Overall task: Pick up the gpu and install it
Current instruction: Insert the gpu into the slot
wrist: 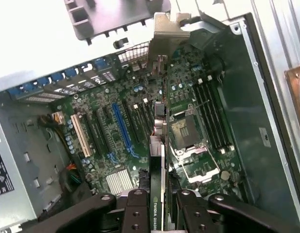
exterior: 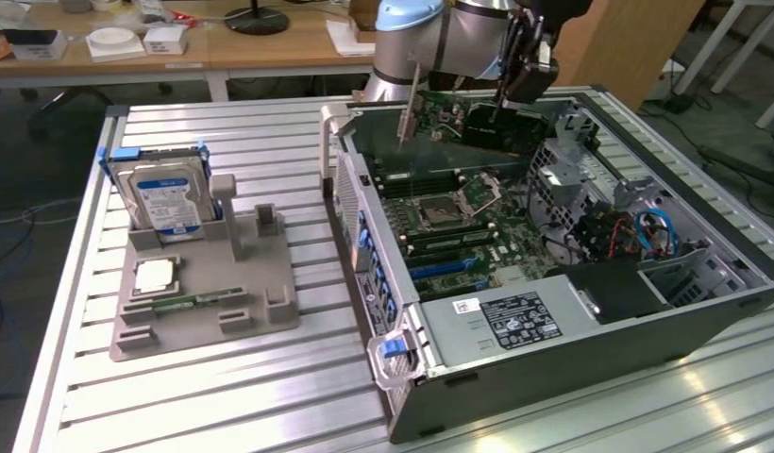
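The gpu (exterior: 495, 121) is held in the air above the open computer case (exterior: 689, 330), over its far end in the exterior view, tilted and well apart from the motherboard (exterior: 457, 222) below, with its silver end bracket (exterior: 412, 99) turned toward the exterior view's left. The card is gripped by the gripper (exterior: 529, 90), whose jaws are drawn in narrowly against its two faces. In the wrist view the gpu (wrist: 157, 170) is seen edge-on between the black fingers (wrist: 137, 211), above the long blue slot (wrist: 121, 128) and the CPU socket (wrist: 186, 133). A power supply (exterior: 519, 316) is seated at the case's near end. A hard drive (exterior: 167, 193) is stood upright in a grey holder (exterior: 198, 330) on the slatted table (exterior: 236, 396), at the exterior view's left
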`<action>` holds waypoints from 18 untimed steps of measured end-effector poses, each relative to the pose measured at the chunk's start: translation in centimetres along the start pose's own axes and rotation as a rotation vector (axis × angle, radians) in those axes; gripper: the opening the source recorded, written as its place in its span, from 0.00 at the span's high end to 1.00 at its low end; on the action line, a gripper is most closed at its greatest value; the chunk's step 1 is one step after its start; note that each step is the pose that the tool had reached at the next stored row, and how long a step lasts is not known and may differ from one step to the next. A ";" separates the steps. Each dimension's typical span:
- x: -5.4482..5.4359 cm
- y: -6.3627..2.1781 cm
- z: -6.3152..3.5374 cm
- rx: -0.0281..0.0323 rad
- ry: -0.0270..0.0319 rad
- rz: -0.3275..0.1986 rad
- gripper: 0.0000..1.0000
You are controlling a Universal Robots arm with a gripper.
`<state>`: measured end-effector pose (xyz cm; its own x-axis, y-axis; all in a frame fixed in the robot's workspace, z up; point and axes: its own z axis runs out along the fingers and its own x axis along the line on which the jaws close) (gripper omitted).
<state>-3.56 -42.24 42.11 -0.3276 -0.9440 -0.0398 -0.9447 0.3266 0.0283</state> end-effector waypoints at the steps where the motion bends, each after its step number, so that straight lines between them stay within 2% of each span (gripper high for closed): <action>1: 0.0 0.00 0.03 -0.0003 0.0003 -0.016 0.75; 7: 0.0 -0.01 0.22 -0.0003 0.0018 -0.117 0.75; 9: 0.0 -0.02 0.33 0.0016 0.0016 -0.148 0.75; 12: 0.0 -0.02 0.47 0.0086 0.0005 -0.186 0.75; 13: 0.0 -0.03 0.57 0.0090 0.0005 -0.199 0.75; 18: 0.1 -0.06 1.45 0.0067 0.0014 -0.256 0.75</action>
<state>-3.56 -42.28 40.66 -0.0778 -0.9960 -0.0434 -0.9969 0.0774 0.0108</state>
